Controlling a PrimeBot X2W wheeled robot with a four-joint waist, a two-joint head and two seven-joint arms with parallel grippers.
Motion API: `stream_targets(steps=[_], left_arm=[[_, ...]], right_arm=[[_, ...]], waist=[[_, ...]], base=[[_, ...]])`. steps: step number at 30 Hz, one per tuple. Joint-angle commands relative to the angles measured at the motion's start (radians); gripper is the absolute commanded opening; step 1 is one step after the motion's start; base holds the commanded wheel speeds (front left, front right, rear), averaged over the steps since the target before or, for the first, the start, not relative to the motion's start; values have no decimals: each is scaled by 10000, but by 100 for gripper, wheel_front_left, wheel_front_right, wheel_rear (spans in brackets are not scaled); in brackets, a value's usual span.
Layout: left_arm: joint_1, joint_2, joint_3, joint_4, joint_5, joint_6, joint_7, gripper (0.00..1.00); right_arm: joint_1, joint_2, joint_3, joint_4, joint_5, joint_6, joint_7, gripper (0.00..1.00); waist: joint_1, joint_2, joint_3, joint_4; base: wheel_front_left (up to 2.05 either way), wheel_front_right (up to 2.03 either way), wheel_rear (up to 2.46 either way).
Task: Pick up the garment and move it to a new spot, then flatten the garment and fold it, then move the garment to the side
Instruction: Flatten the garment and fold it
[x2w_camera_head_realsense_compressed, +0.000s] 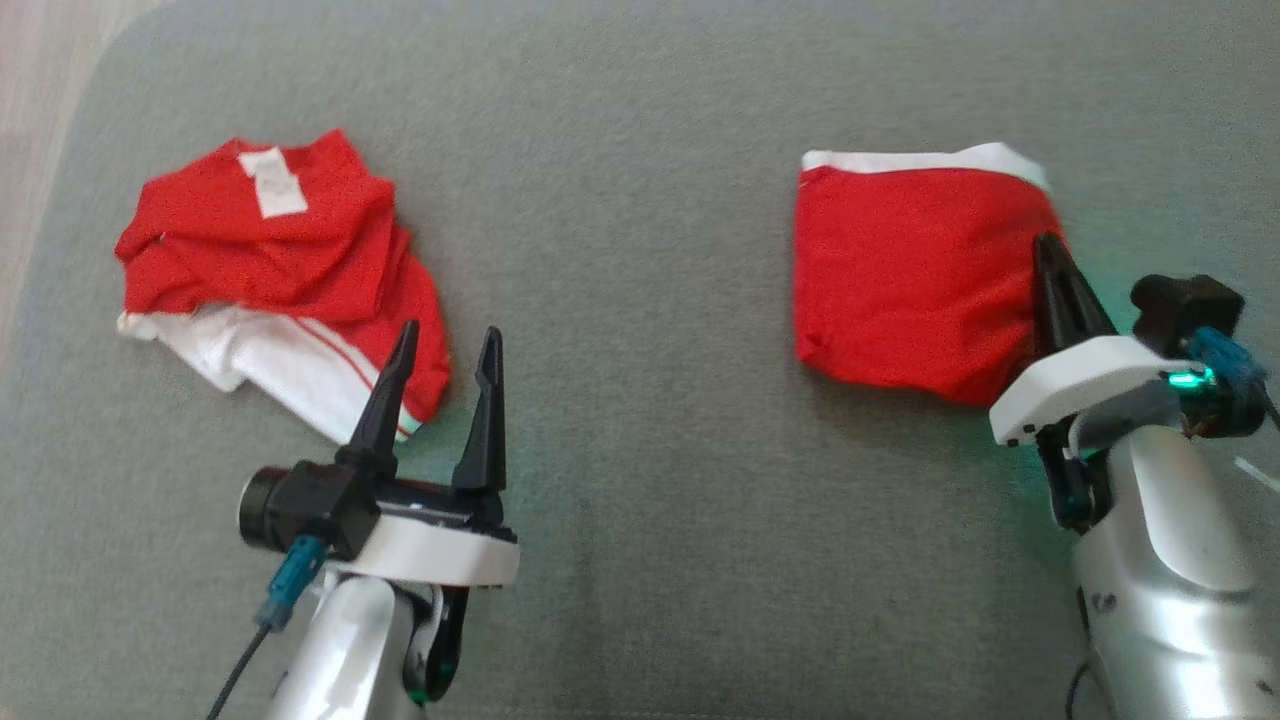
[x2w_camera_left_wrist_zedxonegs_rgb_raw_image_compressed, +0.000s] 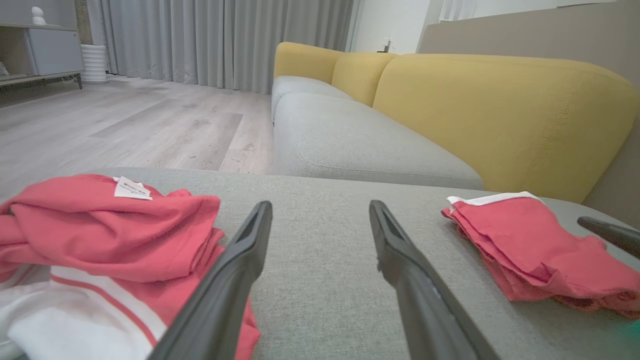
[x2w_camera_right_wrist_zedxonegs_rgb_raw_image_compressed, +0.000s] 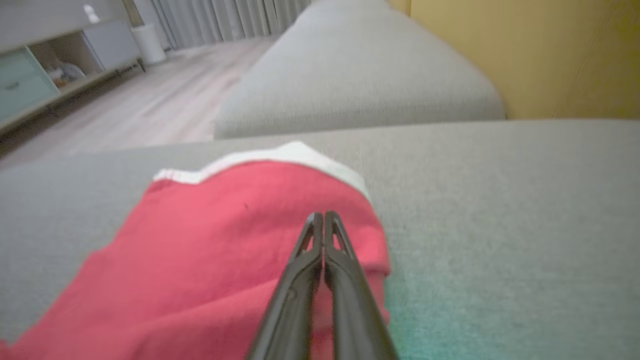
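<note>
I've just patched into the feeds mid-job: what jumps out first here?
Two red garments lie on the grey cushion: a crumpled red-and-white garment at the left, a folded red garment with a white edge at the right. The right gripper is shut at the folded one's right edge; whether it pinches cloth is unclear. The left gripper stands open by the crumpled one.

Straight ahead of the left claw (x2w_camera_left_wrist_zedxonegs_rgb_raw_image_compressed: 320, 205), a grey sofa seat (x2w_camera_left_wrist_zedxonegs_rgb_raw_image_compressed: 350, 140) is running off into the room, with fat mustard-yellow back cushions (x2w_camera_left_wrist_zedxonegs_rgb_raw_image_compressed: 500, 110) sitting up along its right. Off to the claw's left, pale wood floor (x2w_camera_left_wrist_zedxonegs_rgb_raw_image_compressed: 125, 125) is stretching back to grey curtains (x2w_camera_left_wrist_zedxonegs_rgb_raw_image_compressed: 200, 40) hanging full length. A low grey cabinet (x2w_camera_left_wrist_zedxonegs_rgb_raw_image_compressed: 50, 50) is standing far left, next to a white ribbed cylinder (x2w_camera_left_wrist_zedxonegs_rgb_raw_image_compressed: 94, 62).
</note>
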Motion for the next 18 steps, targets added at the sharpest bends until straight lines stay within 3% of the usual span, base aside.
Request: stream_targets(steps=[1,5,18], left_arm=[[-365,37,198,-353,-35,49,-65,100],[-565,37,144,-342,-83,62,-65,100],[-800,37,110,-340,-282,188,-65,100]], right_arm=[[-225,48,187,-204,-89,-7,20,0],[-878,62,78,669,-392,-7,206,0],[-2295,195,728,2177,-753,-7,-884,0]], waist=[[-3,0,303,302],[-3,0,529,495],[-3,0,621,785]], base=[[0,0,0],[0,0,0],[0,0,0]])
